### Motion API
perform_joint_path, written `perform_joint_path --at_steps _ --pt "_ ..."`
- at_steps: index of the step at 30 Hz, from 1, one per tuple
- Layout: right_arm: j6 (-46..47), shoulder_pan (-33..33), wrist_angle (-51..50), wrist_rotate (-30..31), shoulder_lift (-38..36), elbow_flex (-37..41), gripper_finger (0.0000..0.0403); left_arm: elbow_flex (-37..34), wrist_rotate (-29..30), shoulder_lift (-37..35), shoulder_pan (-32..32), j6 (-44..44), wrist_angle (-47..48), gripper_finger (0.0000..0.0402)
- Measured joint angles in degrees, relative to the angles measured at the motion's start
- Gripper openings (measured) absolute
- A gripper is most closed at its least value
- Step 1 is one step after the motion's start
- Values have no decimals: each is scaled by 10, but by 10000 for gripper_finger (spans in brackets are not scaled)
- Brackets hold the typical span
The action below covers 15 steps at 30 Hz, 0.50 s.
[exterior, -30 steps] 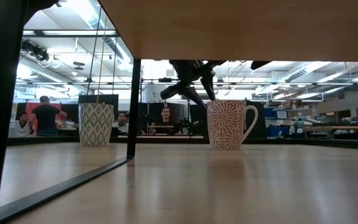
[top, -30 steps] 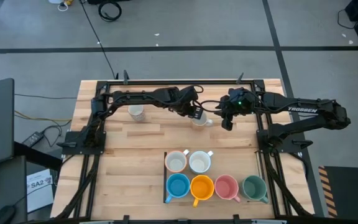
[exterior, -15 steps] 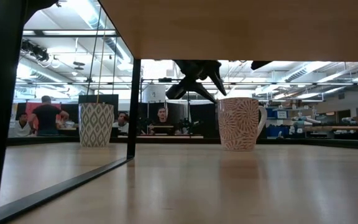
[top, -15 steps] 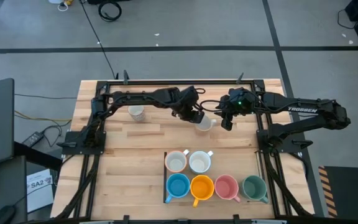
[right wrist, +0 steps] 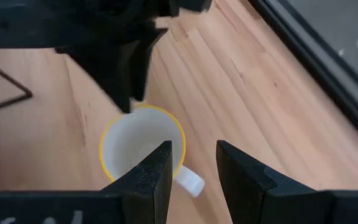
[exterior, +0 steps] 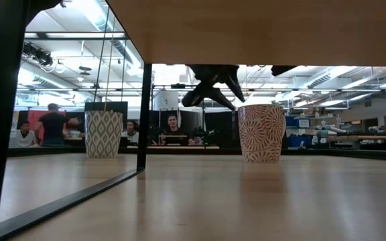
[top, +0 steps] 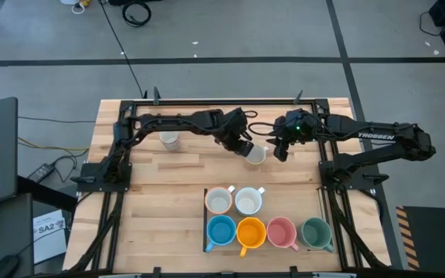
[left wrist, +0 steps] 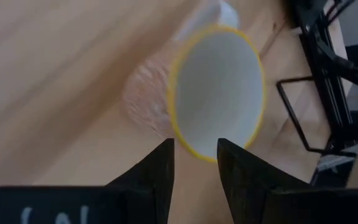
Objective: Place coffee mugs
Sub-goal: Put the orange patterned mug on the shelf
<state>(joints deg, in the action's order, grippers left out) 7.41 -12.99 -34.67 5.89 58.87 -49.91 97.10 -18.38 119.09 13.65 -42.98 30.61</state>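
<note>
A pink-patterned coffee mug with a yellow rim [top: 256, 154] stands upright on the table's far middle [exterior: 261, 134]. My left gripper [top: 244, 146] is at its rim [left wrist: 194, 152], fingers narrowly apart. My right gripper [top: 282, 153] hovers just right of this mug, open and holding nothing; its wrist view looks down on the mug [right wrist: 143, 149] and its handle [right wrist: 189, 181]. A second patterned mug [top: 170, 140] stands at the far left. Six more mugs sit on their bases near the front: cream [top: 219, 201], white [top: 248, 201], blue [top: 222, 231], orange [top: 251, 232], pink [top: 281, 232], green [top: 316, 232]. My left gripper straddles the mug's wall at the rim [left wrist: 191, 154], one finger [left wrist: 232, 165] over the inside and one [left wrist: 160, 165] outside. It comes slanting down from the table's left. The gap between the fingers is wider than the wall; which finger touches, I cannot tell. The mug stands on its base.
A black frame [top: 230, 103] runs along the far edge and down both sides by the arm bases. Bare wood [top: 168, 201] lies left of the front mugs. In the low view, people sit in the room behind the table.
The left gripper has moved slightly nearer, and the patterned mug has slid along the table with it. The mug has turned about: its handle, seen on its right in the low view, no longer shows there.
</note>
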Motion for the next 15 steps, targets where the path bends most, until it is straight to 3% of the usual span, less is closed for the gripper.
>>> perform_joint_path --at_steps 7,15 --pt "115 0 -20 -3 0 0 131 0 31 -18 25 65 42 128" --pt "280 4 -26 -56 2 0 129 0 62 -43 51 166 49 128"
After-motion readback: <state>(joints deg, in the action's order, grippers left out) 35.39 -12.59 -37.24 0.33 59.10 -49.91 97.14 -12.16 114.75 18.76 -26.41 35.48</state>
